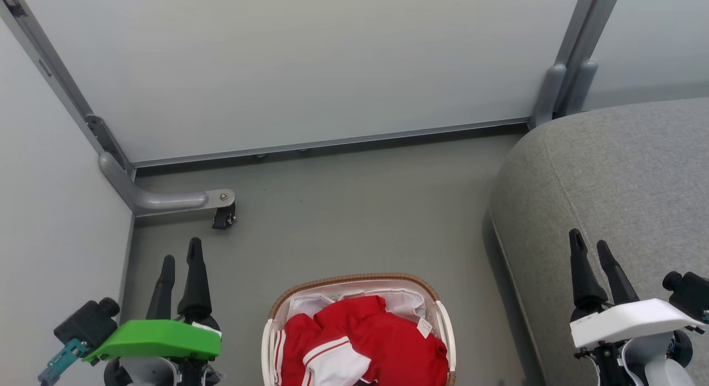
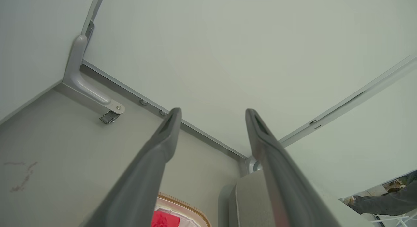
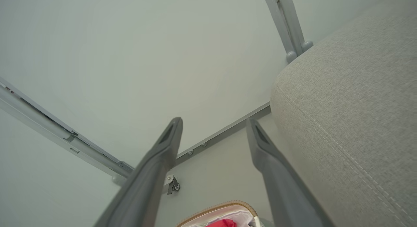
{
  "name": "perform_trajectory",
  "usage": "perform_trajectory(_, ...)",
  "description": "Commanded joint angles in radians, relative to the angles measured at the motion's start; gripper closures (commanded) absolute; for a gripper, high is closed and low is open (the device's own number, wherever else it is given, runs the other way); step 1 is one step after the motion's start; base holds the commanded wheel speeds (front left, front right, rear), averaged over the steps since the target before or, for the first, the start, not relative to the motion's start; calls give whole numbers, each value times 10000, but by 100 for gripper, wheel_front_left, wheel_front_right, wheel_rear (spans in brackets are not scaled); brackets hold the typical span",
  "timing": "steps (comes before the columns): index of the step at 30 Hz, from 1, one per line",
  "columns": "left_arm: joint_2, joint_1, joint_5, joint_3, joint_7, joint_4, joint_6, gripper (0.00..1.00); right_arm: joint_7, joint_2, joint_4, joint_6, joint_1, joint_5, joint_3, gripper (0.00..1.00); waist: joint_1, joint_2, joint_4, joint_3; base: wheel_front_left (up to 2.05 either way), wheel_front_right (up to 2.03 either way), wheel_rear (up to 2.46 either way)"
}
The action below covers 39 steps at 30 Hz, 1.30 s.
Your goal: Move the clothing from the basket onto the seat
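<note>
Our left gripper (image 1: pixel 181 256) sits low on the left, fingers wide apart and pointing away. Our right gripper (image 1: pixel 589 242) sits low on the right, also wide apart, holding nothing.

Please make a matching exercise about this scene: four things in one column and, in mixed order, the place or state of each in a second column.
Column one
1. red clothing with white trim
2. small white plastic basket with brown woven rim
3. large grey fabric seat
4. the robot's left pincer

Column two
A. open, holding nothing
B. right side of the head view
C. standing on the grey floor, bottom middle
D. crumpled inside another item

Pairs: 1-D, 2-C, 3-B, 4-A
</note>
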Motion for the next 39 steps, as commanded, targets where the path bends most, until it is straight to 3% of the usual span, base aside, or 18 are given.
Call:
perform_trajectory(1,67,1,440,-30,-102,-64,69,0,-117,-76,-56,4,5,-399,10,0,1,0,1,2,0,0,0)
perform_trajectory(16,81,218,2145,-193,-503,457,148,0,-522,-95,141,4,104,-2235,2,0,1,0,27,-13,0,0,0)
perform_trajectory(39,97,314,3875,-466,-1029,1079,107,0,-1060,-117,241,5,244,-4549,-12,0,1,0,81,21,0,0,0)
